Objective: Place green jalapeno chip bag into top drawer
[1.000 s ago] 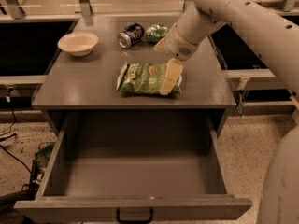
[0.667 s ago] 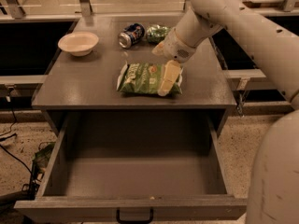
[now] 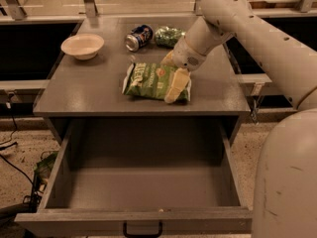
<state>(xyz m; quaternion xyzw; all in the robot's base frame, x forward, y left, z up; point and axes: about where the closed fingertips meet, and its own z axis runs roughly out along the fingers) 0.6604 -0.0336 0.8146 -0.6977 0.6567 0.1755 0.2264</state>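
Observation:
The green jalapeno chip bag (image 3: pixel 148 81) lies flat on the cabinet top (image 3: pixel 89 90), near its front edge. My gripper (image 3: pixel 172 73) is over the bag's right end. One cream finger (image 3: pixel 177 85) lies across the bag and the other (image 3: pixel 169 59) is just behind the bag's far edge, so the jaws stand open around that end. The top drawer (image 3: pixel 143 187) is pulled out wide below the cabinet top and is empty, with its black handle (image 3: pixel 142 230) at the front.
A white bowl (image 3: pixel 82 45) sits at the back left of the top. A tipped can (image 3: pixel 138 37) and a small wrinkly green packet (image 3: pixel 169 35) lie at the back. My arm (image 3: pixel 247 29) reaches in from the right. Cables (image 3: pixel 12 157) lie on the floor at left.
My gripper has come down a little onto the bag's right end. The bag has shifted slightly; the drawer and the other things have not moved.

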